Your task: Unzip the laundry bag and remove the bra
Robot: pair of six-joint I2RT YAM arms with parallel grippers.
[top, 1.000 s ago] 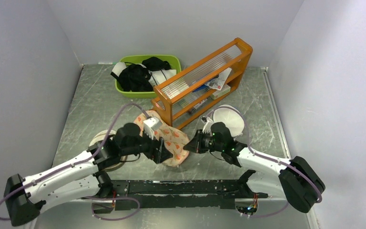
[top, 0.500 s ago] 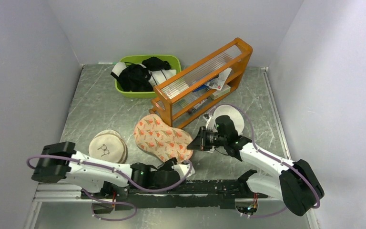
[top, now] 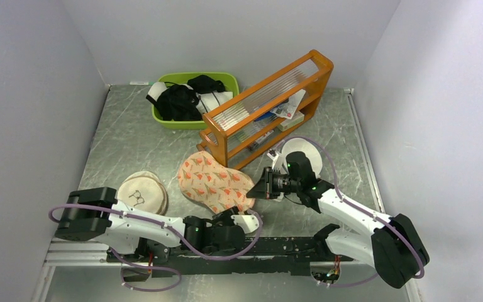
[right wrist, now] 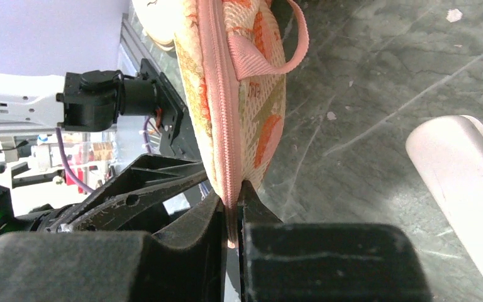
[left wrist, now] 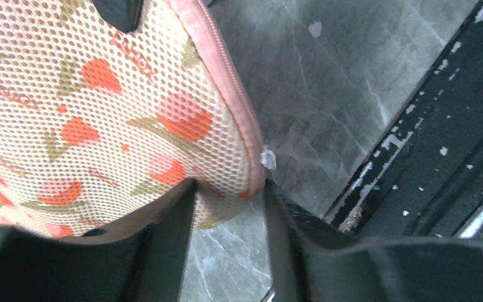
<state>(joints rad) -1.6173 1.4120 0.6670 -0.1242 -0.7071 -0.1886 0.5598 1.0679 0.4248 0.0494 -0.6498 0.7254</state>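
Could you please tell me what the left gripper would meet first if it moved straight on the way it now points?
The oval peach-pink mesh laundry bag with orange-red print: its pink zipper rim sits between the left gripper's fingers, so contact looks almost immediate, though depth is unclear.

Left wrist cam only catches one corner of the laundry bag [left wrist: 100, 113]; the rest runs off the top and left edges. On the right wrist cam, the right gripper [right wrist: 231, 207] jaws swallow the bag's edge, so can't tell if a zipper pull's in there. White bag [right wrist: 459, 163] is cropped too.
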